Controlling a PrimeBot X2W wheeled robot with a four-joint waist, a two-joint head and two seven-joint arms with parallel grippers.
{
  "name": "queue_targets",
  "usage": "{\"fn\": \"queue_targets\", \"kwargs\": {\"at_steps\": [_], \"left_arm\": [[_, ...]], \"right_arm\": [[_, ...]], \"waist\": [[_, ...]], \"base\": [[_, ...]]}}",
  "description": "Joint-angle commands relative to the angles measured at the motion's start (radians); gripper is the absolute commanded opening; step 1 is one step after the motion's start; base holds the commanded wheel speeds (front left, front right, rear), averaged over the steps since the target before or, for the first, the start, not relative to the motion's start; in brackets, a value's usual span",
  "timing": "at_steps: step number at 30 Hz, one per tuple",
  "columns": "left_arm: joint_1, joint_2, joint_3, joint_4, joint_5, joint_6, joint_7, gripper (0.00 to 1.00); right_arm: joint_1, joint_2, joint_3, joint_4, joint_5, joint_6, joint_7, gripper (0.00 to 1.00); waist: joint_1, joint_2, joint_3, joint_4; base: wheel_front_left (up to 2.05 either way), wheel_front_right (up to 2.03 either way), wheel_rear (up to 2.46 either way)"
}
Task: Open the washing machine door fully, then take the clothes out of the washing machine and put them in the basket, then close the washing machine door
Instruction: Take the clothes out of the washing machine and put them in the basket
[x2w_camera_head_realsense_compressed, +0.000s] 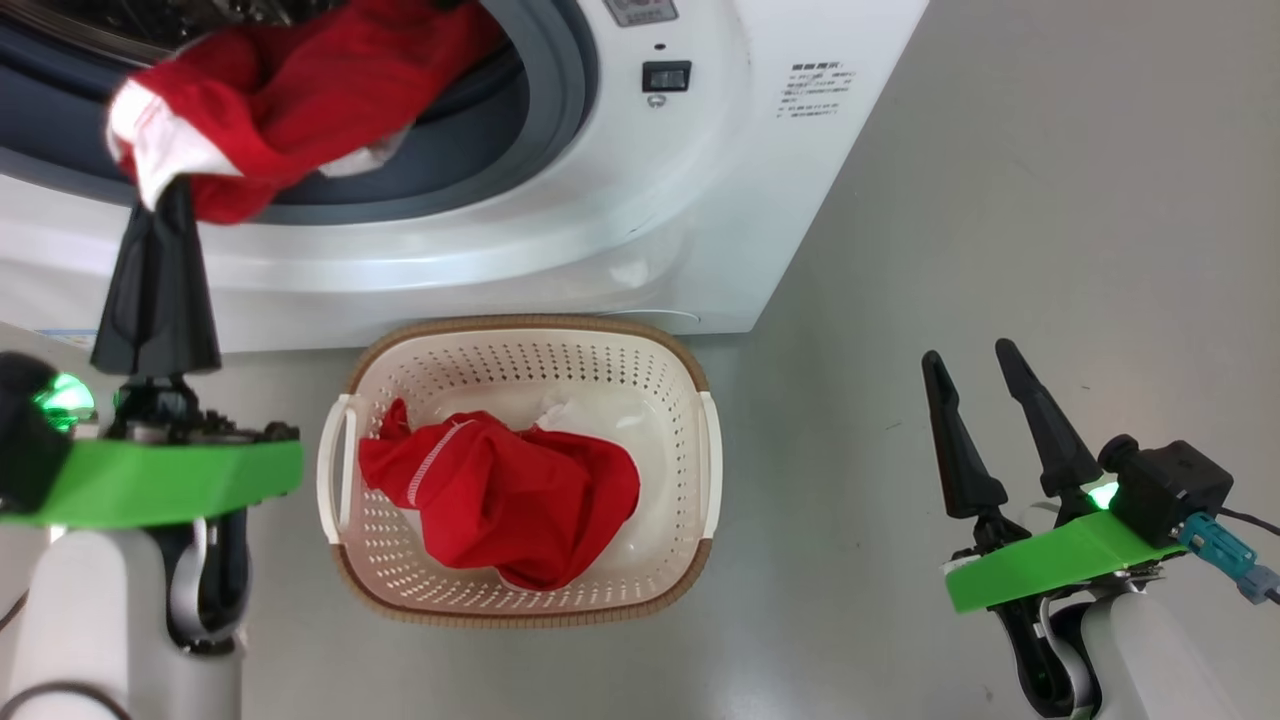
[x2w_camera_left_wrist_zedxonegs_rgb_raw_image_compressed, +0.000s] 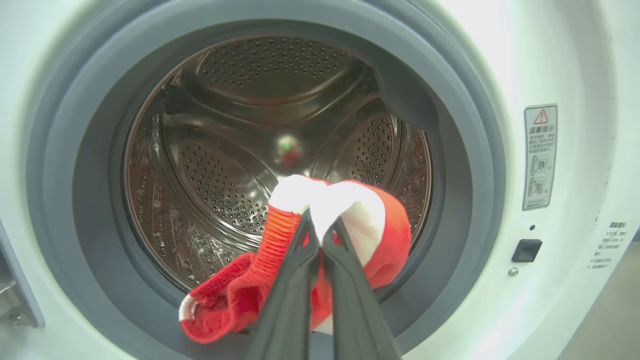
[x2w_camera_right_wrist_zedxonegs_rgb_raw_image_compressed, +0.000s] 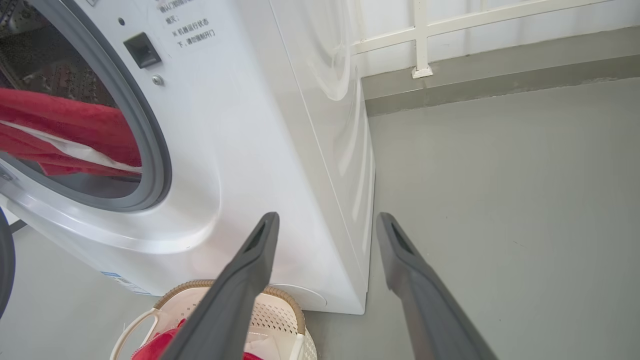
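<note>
Here, at the far left, the left claw (x2w_camera_head_realsense_compressed: 165, 195) is pinched shut on the white-edged corner of a red garment (x2w_camera_head_realsense_compressed: 300, 90) that spills over the grey gasket (x2w_camera_head_realsense_compressed: 560, 90) of the washing machine (x2w_camera_head_realsense_compressed: 700, 200). In the left wrist view its two dark fingers meet, with red and white cloth bunched at their tips in front of the steel drum (x2w_camera_left_wrist_zedxonegs_rgb_raw_image_compressed: 225, 150).

The garment's long axis runs from that claw up and to the right in the head view, back into the opening, so much of it probably lies inside the mouth. The basket (x2w_camera_head_realsense_compressed: 530, 325) sits lower and to the right of the claw, on the floor (x2w_camera_head_realsense_compressed: 1050, 200) just in front of the machine, with a second red piece (x2w_camera_head_realsense_compressed: 500, 500) already in it. The next move seems to turn on that offset: draw the cloth outward until its tail clears the gasket, then carry it down and rightward over the rim. The left arm is plainly the nearer one.

Far to the right, well apart from the clothes, the right claw (x2w_camera_head_realsense_compressed: 965, 350) hangs over bare floor, fingers spread and holding nothing.

The top of the head view cuts off the opening. Cloth and fingers hide the drum's lower front, so I cannot tell whether more clothes remain inside. A dark curved edge (x2w_camera_right_wrist_zedxonegs_rgb_raw_image_compressed: 4, 265) at the left margin of the right wrist view may be the door's rim, but I cannot tell.
</note>
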Motion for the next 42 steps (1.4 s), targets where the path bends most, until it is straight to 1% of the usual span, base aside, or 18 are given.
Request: {"fn": "queue_targets", "kwargs": {"at_steps": [1,6,12,16,20,24,30,37,42], "left_arm": [[0.019,0.024,0.036,-0.039,0.001,-0.006,-0.008,0.00],[0.061,0.011,0.056,-0.142,0.004,-0.006,-0.008,0.00],[0.096,-0.004,0.057,-0.243,0.011,-0.006,-0.008,0.00],[0.114,-0.008,0.047,-0.254,0.017,-0.006,-0.008,0.00],[0.137,-0.009,0.024,-0.216,0.015,-0.006,-0.008,0.00],[0.162,-0.009,-0.013,-0.142,0.011,-0.006,-0.008,0.00],[0.160,-0.014,-0.060,0.028,0.004,-0.006,-0.008,0.00],[0.108,-0.002,-0.134,0.277,-0.006,-0.006,-0.008,0.00],[0.045,0.004,-0.160,0.450,-0.019,-0.006,-0.008,0.00]], "right_arm": [[0.021,0.000,0.018,-0.019,-0.018,0.005,-0.006,1.00],[0.024,0.000,0.018,-0.020,-0.018,0.005,-0.006,1.00],[0.022,0.000,0.017,-0.019,-0.020,0.005,-0.006,1.00],[0.019,0.000,0.022,-0.016,-0.019,0.005,-0.006,1.00],[0.014,0.000,0.026,-0.015,-0.017,0.005,-0.006,1.00],[0.014,0.000,0.028,-0.016,-0.016,0.005,-0.006,1.00],[0.009,0.000,0.035,-0.017,-0.012,0.005,-0.006,1.00],[-0.007,0.000,0.045,-0.020,-0.010,0.005,-0.006,1.00],[-0.018,0.000,0.050,-0.027,-0.005,0.005,-0.006,1.00]], "waist": [[-0.0001,-0.0001,-0.001,0.000],[-0.0001,-0.0001,-0.004,0.003],[-0.0001,-0.0001,0.001,0.006],[-0.0001,-0.0001,0.003,0.004],[-0.0001,-0.0001,0.005,-0.001],[-0.0001,-0.0001,0.009,-0.005],[-0.0001,-0.0001,0.022,-0.009],[-0.0001,-0.0001,0.050,-0.019],[-0.0001,-0.0001,0.081,-0.030]], "base": [[0.00,0.00,0.00],[0.00,0.00,0.00],[0.00,0.00,0.00],[0.00,0.00,0.00],[0.00,0.00,0.00],[0.00,0.00,0.00],[0.00,0.00,0.00],[0.00,0.00,0.00],[0.00,0.00,0.00]]}}
